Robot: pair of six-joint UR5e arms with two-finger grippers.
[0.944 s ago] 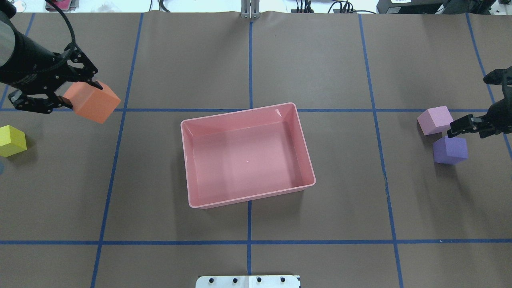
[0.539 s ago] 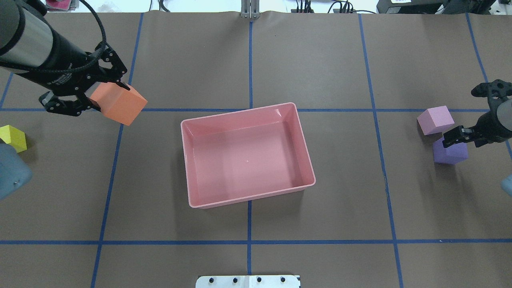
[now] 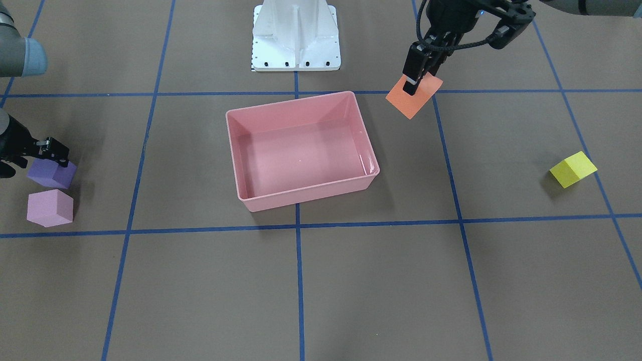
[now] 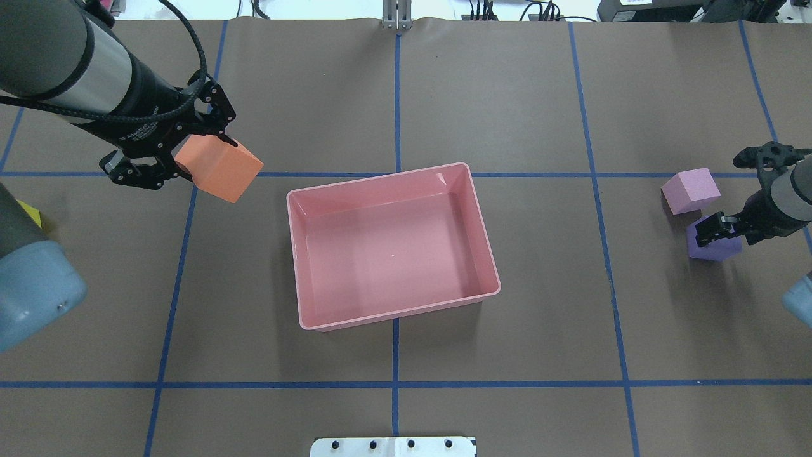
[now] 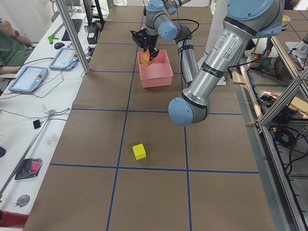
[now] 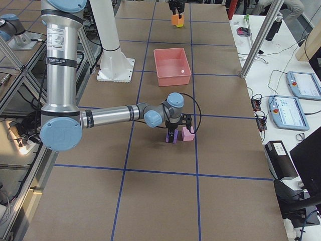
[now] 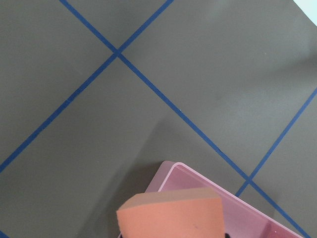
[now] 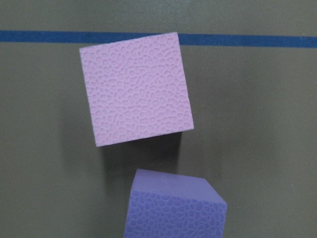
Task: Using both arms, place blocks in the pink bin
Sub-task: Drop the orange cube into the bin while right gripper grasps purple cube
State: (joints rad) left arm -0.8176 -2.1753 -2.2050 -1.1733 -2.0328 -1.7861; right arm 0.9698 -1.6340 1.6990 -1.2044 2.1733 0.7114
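My left gripper is shut on the orange block and holds it in the air just left of the pink bin. The front view shows this gripper, the orange block and the bin. The left wrist view shows the block over the bin's corner. My right gripper is open, low over the purple block, with the light pink block just beyond. Both show in the right wrist view, pink and purple. The yellow block sits far on the robot's left.
The bin holds nothing. The left arm's elbow hangs over the table's left side and hides most of the yellow block in the overhead view. The white base pedestal stands on the near side of the bin. Operators' desks line the far side.
My left gripper has carried the orange block to the right, toward the bin. My right gripper has shifted from beside the pink block to over the purple block.
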